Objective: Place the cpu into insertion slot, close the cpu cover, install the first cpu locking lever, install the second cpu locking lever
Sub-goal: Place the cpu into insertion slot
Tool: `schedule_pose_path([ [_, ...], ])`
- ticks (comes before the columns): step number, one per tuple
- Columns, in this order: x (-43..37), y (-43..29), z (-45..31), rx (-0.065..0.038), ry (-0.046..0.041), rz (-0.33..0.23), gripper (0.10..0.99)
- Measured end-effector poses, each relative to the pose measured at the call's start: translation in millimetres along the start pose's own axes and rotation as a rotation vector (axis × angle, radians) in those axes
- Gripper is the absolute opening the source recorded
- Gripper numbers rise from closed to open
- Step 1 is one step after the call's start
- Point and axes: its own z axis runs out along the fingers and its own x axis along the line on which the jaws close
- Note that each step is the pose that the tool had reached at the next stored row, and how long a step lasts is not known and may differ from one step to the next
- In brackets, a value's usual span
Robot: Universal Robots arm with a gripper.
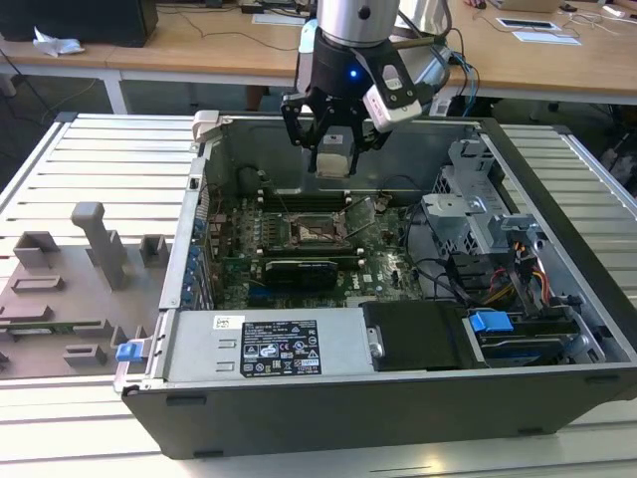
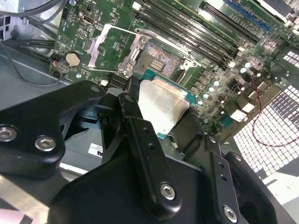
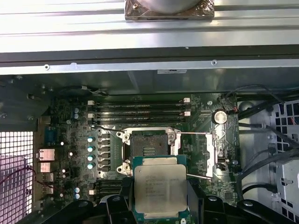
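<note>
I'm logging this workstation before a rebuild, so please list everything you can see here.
the cpu: one, silver-grey top with green rim, held in the gripper over the open case
the insertion slot: one, dark frame, on the motherboard, empty
the cpu cover: one, silvery, swung open beside the slot
motherboard: one, green, inside the computer case
memory slots: several, black, beside the slot
coin battery: one, silver, on the motherboard
computer case: one, grey, open, on the slatted table
fixture tray: one, grey, at the exterior view's left of the case
gripper: one, black, shut on the cpu
</note>
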Motion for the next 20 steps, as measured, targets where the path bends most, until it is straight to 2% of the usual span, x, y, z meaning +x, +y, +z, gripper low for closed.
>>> schedule_pose_path([
  [20, -0.4, -1.8, 19.9, 0.0, 0.0, 0.0, 0.545],
])
